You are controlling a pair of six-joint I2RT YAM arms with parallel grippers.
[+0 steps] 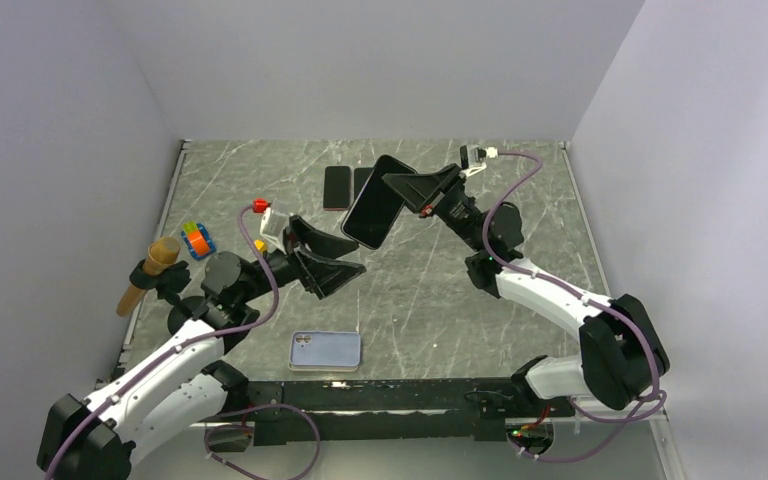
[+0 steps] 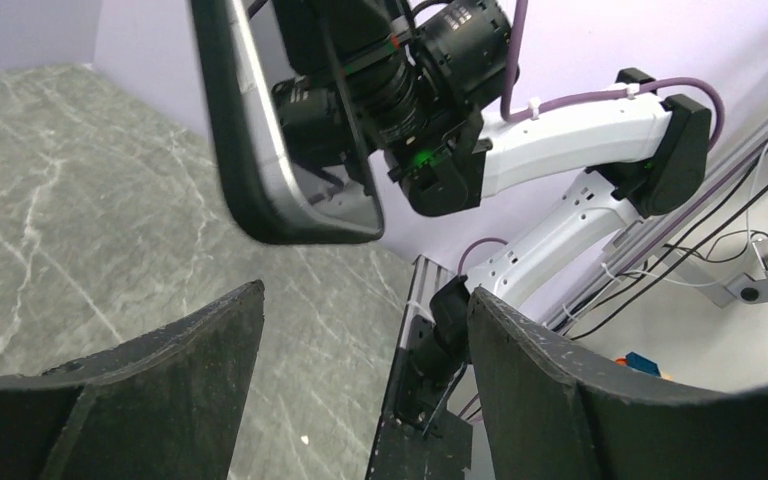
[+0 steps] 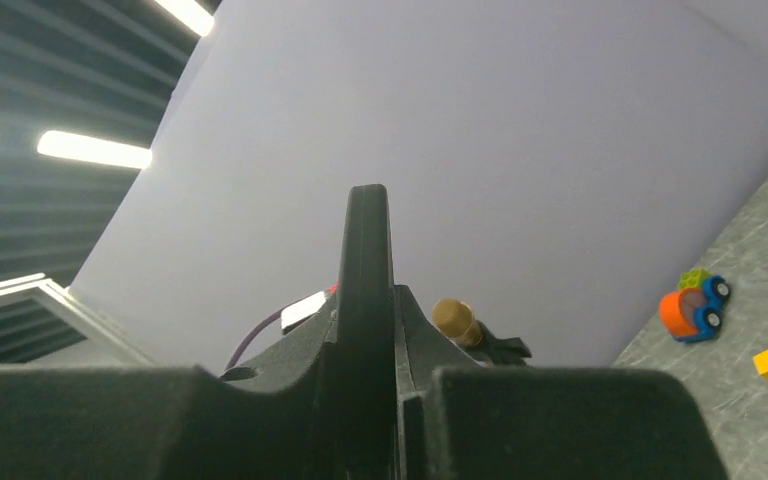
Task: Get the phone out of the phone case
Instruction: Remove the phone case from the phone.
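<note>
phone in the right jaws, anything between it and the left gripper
Nothing visible. The phone hangs tilted in the air, clamped by the right gripper. The left gripper, jaws open, sits close to the phone's lower end with only air between them.

The phone case [image 1: 325, 351] lies at the near edge of the table [image 1: 440, 300]. The phone [image 1: 378, 202] hangs above mid-table, two more phones [image 1: 337, 187] behind it, a toy car [image 1: 197, 240] far left.
</note>
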